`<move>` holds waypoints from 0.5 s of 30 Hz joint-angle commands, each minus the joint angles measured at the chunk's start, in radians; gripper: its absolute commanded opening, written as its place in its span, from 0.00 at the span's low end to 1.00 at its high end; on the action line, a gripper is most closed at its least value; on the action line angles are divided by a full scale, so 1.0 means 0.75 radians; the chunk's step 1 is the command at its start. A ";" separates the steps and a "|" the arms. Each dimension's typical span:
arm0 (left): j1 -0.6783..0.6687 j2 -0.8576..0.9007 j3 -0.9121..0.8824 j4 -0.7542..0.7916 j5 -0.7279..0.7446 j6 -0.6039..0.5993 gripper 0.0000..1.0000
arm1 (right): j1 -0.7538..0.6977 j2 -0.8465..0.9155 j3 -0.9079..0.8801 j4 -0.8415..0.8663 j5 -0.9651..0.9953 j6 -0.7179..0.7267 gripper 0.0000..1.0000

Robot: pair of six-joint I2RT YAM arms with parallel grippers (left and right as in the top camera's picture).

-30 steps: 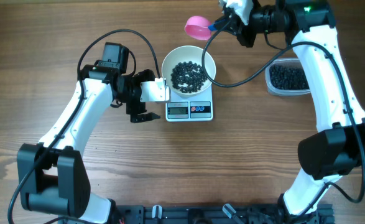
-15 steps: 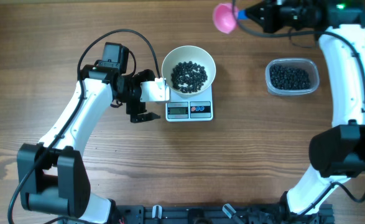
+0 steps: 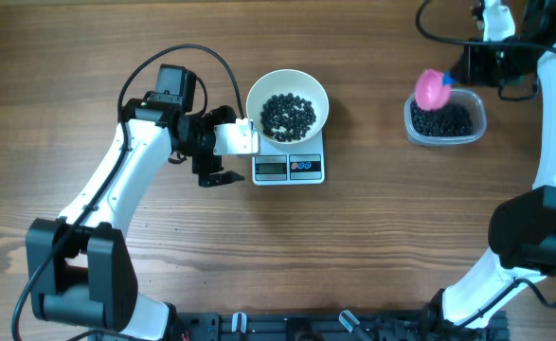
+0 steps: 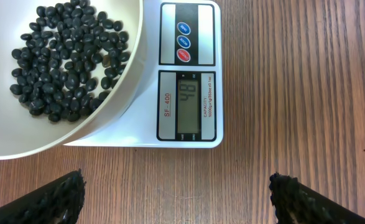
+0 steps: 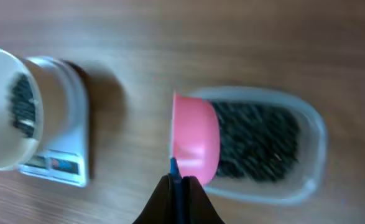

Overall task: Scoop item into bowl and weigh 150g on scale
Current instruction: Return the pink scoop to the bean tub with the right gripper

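The white bowl [image 3: 287, 106] stands on the white scale [image 3: 289, 167] and holds a heap of black beans [image 3: 287, 114]; the left wrist view shows the bowl [image 4: 20, 130], its beans [image 4: 67, 62] and the scale display [image 4: 188, 102] up close. My left gripper [image 3: 217, 163] stands open just left of the scale, nothing between its fingertips [image 4: 51, 199]. My right gripper [image 5: 178, 186] is shut on the blue handle of a pink scoop [image 3: 433, 89]. The scoop [image 5: 196, 143] hangs tilted over the left end of a clear tub of beans [image 3: 443, 118].
The clear tub [image 5: 306, 186] sits at the right of the wooden table, well apart from the scale [image 5: 64, 158]. A black cable [image 3: 192, 52] loops over the left arm. Bare wood spreads across the front half of the table.
The right arm has swung the pink scoop from beside the bowl at the back, rightward and down, to over the clear tub. The left arm has not moved.
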 commanded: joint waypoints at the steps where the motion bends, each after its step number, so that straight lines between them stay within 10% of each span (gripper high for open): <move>1: -0.002 0.015 -0.009 -0.001 0.030 -0.013 1.00 | -0.002 -0.035 0.006 -0.051 0.297 -0.050 0.04; 15: -0.003 0.015 -0.009 -0.001 0.030 -0.013 1.00 | -0.003 0.195 0.004 0.022 0.505 -0.181 0.04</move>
